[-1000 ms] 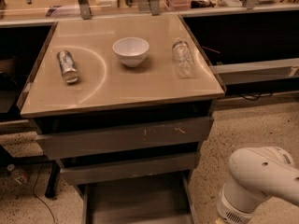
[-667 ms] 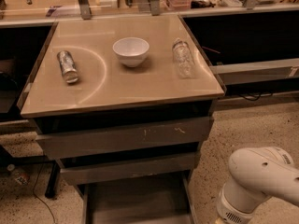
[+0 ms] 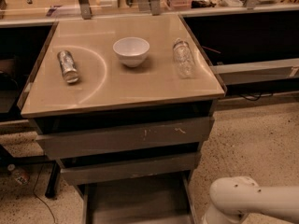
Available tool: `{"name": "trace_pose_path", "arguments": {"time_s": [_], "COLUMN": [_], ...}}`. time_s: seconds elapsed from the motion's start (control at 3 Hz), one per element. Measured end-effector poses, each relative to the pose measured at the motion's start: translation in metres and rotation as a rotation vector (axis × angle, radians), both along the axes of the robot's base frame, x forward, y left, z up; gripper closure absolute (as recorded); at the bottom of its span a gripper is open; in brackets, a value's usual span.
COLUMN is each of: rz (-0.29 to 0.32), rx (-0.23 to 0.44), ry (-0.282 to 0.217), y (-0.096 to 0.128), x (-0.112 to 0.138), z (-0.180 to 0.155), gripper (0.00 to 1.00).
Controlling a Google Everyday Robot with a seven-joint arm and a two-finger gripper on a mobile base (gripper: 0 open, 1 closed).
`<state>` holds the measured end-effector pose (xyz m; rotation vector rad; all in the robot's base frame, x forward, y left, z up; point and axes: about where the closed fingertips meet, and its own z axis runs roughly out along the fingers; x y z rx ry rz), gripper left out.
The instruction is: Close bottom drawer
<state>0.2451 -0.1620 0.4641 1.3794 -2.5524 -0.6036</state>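
Observation:
The bottom drawer (image 3: pixel 135 202) stands pulled out under the cabinet, its shallow grey inner tray showing at the bottom of the camera view; its front panel is cut off by the frame edge. Above it sit the mid-width grey drawer (image 3: pixel 128 168) and the widest grey drawer (image 3: pixel 126 136) with pale scratch marks. Only a white arm segment (image 3: pixel 252 202) shows at the lower right, to the right of the open drawer. The gripper is out of view.
On the tan cabinet top (image 3: pixel 117 90) lie a metal can (image 3: pixel 68 66) on its side, a white bowl (image 3: pixel 131 51) and a clear plastic bottle (image 3: pixel 183 57). A speckled floor (image 3: pixel 252 143) lies to the right. Dark counters flank both sides.

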Motion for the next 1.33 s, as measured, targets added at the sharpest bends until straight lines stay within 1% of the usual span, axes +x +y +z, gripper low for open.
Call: {"name": "trace_pose_path", "arguments": {"time_s": [0.33, 0.67, 1.0, 1.33], "rz": [-0.045, -0.045, -0.045, -0.040], "rx": [-0.009, 0.012, 0.012, 0.026], "ry": [0.072, 0.157, 0.157, 0.155], "y": [0.016, 0.027, 0.027, 0.029], "x": [-0.002, -0.029, -0.030, -0.031], "z": [-0.066, -0.091, -0.091, -0.098], "gripper": [1.00, 1.00, 1.00, 1.00]}}
